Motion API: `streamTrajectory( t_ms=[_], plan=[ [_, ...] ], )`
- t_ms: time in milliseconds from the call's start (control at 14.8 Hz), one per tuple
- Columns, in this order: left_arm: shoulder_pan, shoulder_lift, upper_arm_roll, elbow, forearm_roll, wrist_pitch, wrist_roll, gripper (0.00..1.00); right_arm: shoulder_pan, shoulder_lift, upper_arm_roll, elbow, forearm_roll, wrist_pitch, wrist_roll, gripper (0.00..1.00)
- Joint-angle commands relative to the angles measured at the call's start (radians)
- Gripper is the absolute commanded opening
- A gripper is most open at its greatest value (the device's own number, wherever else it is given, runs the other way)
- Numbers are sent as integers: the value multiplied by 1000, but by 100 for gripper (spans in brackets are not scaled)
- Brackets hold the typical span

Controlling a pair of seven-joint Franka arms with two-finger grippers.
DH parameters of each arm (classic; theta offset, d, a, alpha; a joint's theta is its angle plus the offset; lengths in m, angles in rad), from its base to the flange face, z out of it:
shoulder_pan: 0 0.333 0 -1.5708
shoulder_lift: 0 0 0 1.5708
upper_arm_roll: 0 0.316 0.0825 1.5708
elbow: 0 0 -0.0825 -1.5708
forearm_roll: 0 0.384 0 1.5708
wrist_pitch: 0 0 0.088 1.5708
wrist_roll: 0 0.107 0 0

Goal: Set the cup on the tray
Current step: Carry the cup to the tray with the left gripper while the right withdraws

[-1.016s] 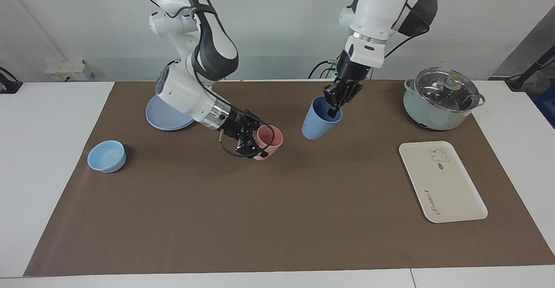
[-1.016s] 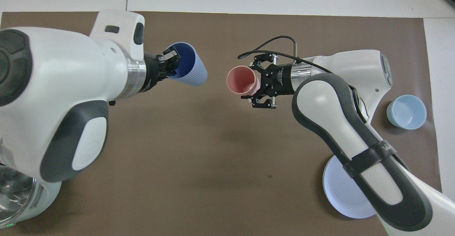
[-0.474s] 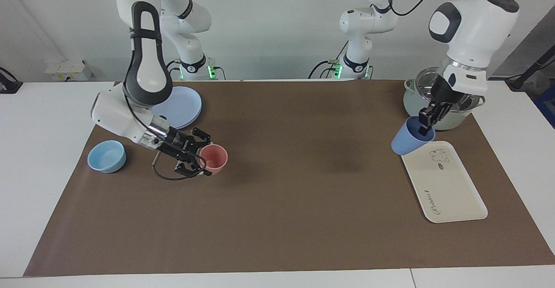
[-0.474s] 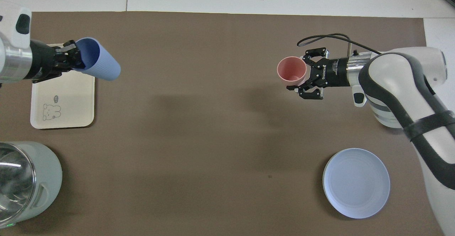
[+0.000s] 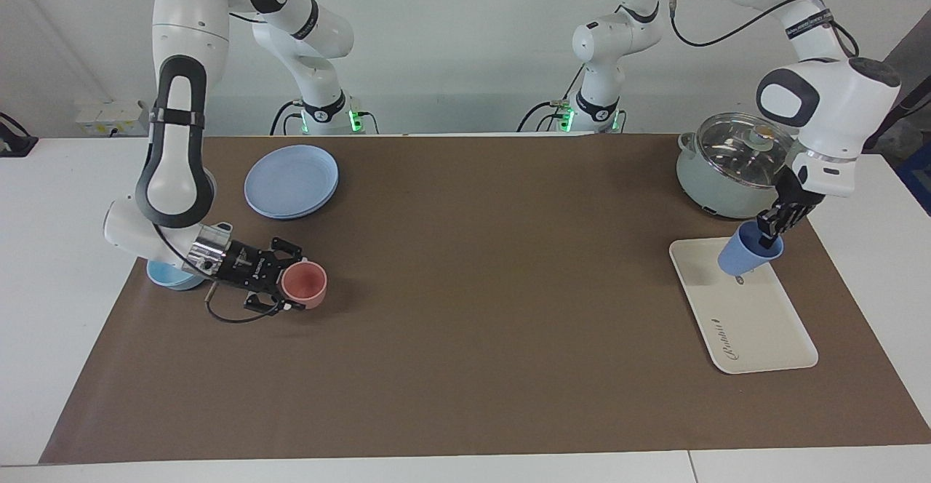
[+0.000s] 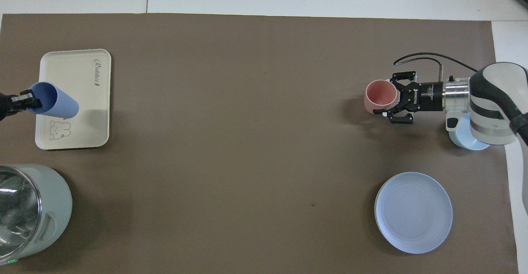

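Plain blue ribbed cup (image 5: pixel 748 253), tilted, pinched by its rim in the left gripper (image 5: pixel 769 230) over the cream tray (image 5: pixel 756 323) near its bear drawing, right gripper (image 5: pixel 280 290) clasped around a pink cup (image 5: pixel 305 284) on the brown mat (image 5: pixel 494 308)

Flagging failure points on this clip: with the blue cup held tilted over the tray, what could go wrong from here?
1. The cup hangs tilted in the left claw, pinched at the rim; released like this, it may tip over on the tray.
2. It sits over the tray's end beside the pot, so it could land on the rim.
3. The right claw holds the pink cup low; it might drag on the mat.
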Motion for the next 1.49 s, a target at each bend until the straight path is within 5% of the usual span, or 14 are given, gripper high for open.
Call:
streamTrajectory(
  t_ms=[0,135,203,271,339,406,474,812,1151,1422],
  plan=[
    [-4,18,-15,-60,-19,91,28,0,-27,12,11,17,24,-36,-48,0],
    [-15,54,-16,-62,-19,153,45,0,-23,12,8,11,23,16,-40,0],
    [-15,58,-16,-57,-19,154,47,7,-21,12,8,2,21,50,-44,12],
    [-15,58,-18,-56,-19,156,47,77,-21,12,8,-6,20,62,-51,41],
    [-16,60,-18,-53,-19,154,47,100,-20,10,7,-7,15,85,-57,63],
    [-16,58,-18,-48,-19,147,48,100,-9,7,5,-7,3,125,-73,95],
    [-18,52,-19,-37,-19,139,50,100,-9,3,7,-9,-17,148,-79,98],
    [-58,14,-25,223,-3,-328,51,100,-26,-7,-18,2,-170,199,-157,99],
    [-189,-83,-30,213,114,-480,53,100,-24,-60,-27,0,-438,268,-468,99],
    [-271,-100,-28,227,126,-539,54,100,-18,-164,-22,-13,-712,201,-669,99]
  ],
)
